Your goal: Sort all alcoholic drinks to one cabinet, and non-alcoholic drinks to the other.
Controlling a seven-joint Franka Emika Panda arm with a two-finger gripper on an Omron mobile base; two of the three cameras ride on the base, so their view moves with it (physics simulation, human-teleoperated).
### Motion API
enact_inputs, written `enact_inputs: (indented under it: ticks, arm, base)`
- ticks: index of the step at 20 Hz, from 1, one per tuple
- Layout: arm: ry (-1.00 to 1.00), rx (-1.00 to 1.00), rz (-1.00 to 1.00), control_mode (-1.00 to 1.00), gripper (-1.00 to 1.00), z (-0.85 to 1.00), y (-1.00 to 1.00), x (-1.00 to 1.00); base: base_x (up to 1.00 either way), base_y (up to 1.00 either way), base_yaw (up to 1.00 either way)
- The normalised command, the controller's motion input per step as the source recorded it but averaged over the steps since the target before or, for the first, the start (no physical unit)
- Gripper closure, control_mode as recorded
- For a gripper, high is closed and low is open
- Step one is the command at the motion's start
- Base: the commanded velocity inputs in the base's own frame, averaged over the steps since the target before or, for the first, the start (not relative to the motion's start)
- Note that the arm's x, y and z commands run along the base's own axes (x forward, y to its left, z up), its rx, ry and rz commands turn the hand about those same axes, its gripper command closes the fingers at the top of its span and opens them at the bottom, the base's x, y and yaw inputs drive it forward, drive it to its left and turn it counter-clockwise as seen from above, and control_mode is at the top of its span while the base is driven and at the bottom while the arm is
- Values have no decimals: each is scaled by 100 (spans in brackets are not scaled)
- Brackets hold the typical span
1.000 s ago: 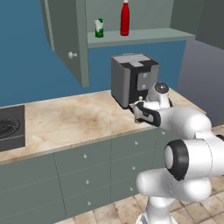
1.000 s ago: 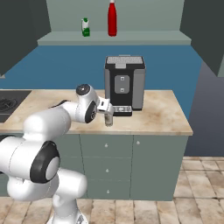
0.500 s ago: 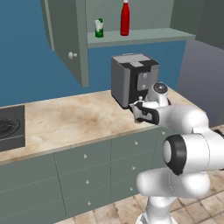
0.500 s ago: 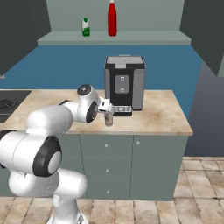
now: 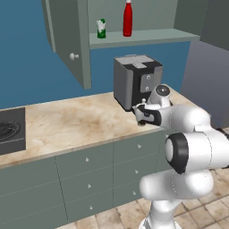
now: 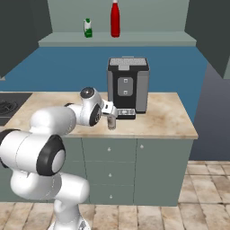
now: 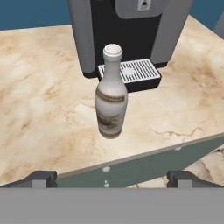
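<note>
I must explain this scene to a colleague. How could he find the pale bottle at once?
Find the dark coffee machine on the marble counter. Before its drip tray stands the pale bottle, upright, near the counter's front edge. It has a narrow neck and light cap.

White arm reaches right along surface (image 6: 166, 117); jaws (image 6: 112, 111) spread, low before coffee machine (image 6: 127, 86). Pale bottle (image 6: 112, 122) upright just ahead of jaws, near surface front edge. Carton (image 6: 88, 28) and red bottle (image 6: 115, 19) on shelf (image 6: 148, 40) high above jaws.
</note>
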Motion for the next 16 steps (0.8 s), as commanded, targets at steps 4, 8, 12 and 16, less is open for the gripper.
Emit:
enact_inputs:
  ticks: [4, 8, 12, 16]
  arm:
    - [0, 0, 0, -100, -100, -6, 0, 11]
    - [0, 0, 0, -100, -100, -5, -2, 10]
    - [0, 0, 0, -100, -100, -6, -1, 11]
    - [0, 0, 0, -100, -100, -8, 0, 12]
  base:
    - [0, 0, 0]
    - [0, 0, 0]
    - [0, 0, 0]
    - [0, 0, 0]
